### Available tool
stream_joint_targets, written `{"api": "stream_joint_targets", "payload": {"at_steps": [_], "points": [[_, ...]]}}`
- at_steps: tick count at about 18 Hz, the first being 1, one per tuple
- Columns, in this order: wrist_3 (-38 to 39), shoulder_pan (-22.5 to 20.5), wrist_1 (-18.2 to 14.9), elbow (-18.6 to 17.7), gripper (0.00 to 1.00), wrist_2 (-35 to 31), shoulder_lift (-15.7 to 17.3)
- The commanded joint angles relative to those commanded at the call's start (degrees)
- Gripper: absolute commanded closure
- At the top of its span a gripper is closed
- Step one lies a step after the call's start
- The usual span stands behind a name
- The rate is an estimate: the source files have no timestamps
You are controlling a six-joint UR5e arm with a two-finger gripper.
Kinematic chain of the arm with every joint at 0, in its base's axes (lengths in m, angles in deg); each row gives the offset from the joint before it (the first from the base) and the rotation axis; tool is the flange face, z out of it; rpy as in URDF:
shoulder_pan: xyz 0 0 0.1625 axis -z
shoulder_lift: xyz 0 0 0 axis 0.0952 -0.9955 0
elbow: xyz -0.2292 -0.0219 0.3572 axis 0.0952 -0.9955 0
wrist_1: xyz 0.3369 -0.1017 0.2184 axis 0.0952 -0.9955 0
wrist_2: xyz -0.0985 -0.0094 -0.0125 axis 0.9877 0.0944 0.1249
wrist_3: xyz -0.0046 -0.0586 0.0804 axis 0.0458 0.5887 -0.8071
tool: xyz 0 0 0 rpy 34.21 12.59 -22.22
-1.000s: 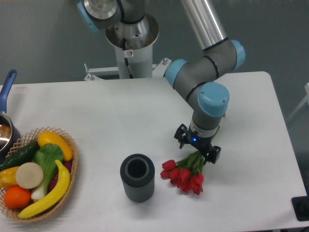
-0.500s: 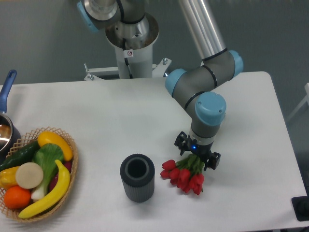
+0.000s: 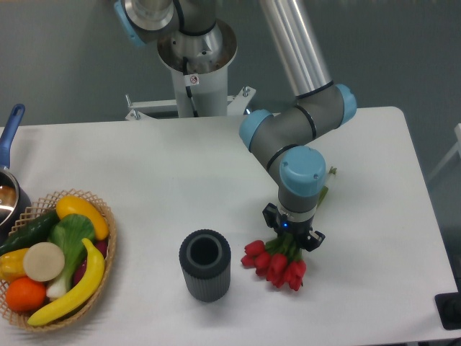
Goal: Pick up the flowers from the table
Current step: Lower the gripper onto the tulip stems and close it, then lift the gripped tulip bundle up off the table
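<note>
Gripper (image 3: 292, 238) down over flowers (image 3: 276, 263), straddling stems; grip state unclear. Flowers on tabletop (image 3: 180, 166), lift pending.

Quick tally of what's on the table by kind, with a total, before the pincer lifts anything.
Flowers: 1 bunch, red buds, below the pincer
Dark ribbed cylinder: 1
Basket of fruit and vegetables: 1
Pot with blue handle, cut off at the left edge: 1
Total: 4 on the table
</note>
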Motion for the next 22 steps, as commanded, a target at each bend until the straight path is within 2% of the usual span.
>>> {"api": "stream_joint_targets", "payload": {"at_steps": [4,6,13,16,18,20,22], "points": [[-0.6,-0.2,-0.8,3.0,1.0,-0.2,0.4],[-0.8,-0.8,-3.8,5.6,1.0,0.0,1.0],[-5.4,-2.0,-23.9,17.7,1.0,0.0,0.4],[-5.8,-3.0,-32.7,23.9,1.0,-0.2,-0.2],[-5.8,-3.8,-38.6,29.2,1.0,0.2,-2.1],[-5.9,-4.0,-41.9,33.7,1.0,0.2,-4.2],[-6.0,-4.0,-42.5,36.0,1.0,0.3,-5.4]]}}
